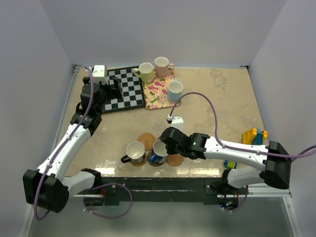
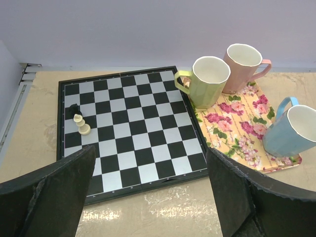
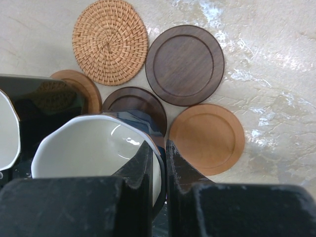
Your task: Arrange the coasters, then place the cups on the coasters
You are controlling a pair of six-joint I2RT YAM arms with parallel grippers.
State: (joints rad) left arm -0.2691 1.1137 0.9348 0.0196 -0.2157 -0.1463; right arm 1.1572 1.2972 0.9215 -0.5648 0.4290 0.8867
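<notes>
The right pincer is pressed together on the rim of the dark blue cup, one finger inside and one outside. The cup sits over a dark coaster by the middle of the desk's near edge. Whether its base rests on the disc or hangs just above it I cannot tell. Beside it the black cup stands on an orange coaster. Three coasters lie bare close by: a woven one, a second dark one and a plain orange one.

The left pincer is spread wide and holds nothing. It hangs over the near edge of the chessboard at the desk's far left corner.

The step in hand looks like setting down the second cup. Next, the right pincer should part and lift straight up, so the rim is not dragged. The green cup, pink cup and blue cup wait on the tray at the far edge. The left pincer is nearest them.
</notes>
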